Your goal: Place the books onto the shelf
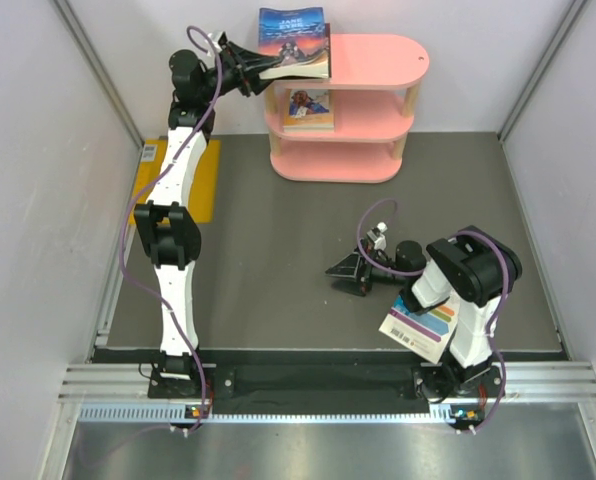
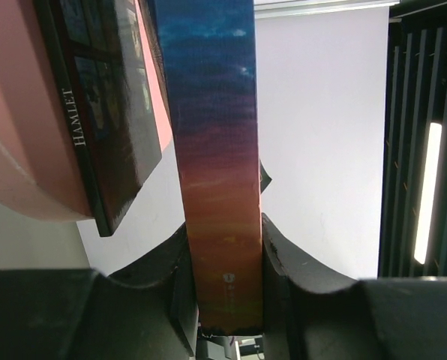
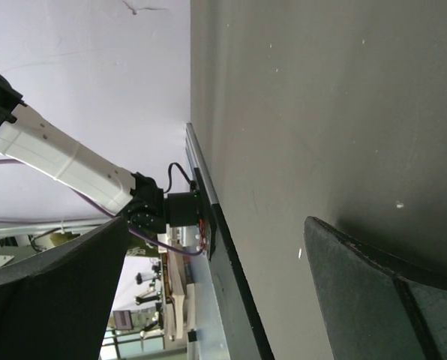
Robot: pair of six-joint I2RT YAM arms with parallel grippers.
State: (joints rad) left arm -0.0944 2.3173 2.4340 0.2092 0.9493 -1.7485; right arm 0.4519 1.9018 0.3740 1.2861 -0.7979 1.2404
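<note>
**Top external.** The left gripper (image 1: 261, 72) is clamped on the near edge of the blue sunset book (image 1: 294, 38). The book juts ahead of the jaws over the top board of the shelf (image 1: 378, 60). The right gripper (image 1: 348, 270) sits low over the mat (image 1: 278, 250), jaws wide apart and nothing between them. The white striped book (image 1: 423, 325) lies behind it, by the arm's base.

**Left wrist.** The blue book fills the gap between the pads. The Hamlet book (image 2: 111, 112) lies just beside the jaws, overhanging the pink board.
- Risk: letting go while the blue book is poorly supported could let it slide off.
- Risk: a sideways swing could knock Hamlet over the edge.

**Right wrist.** The fingers (image 3: 51, 300) are spread, with only mat ahead.
- Risk: the striped book is outside this view, so a blind approach may shove it instead of gripping it.
</note>
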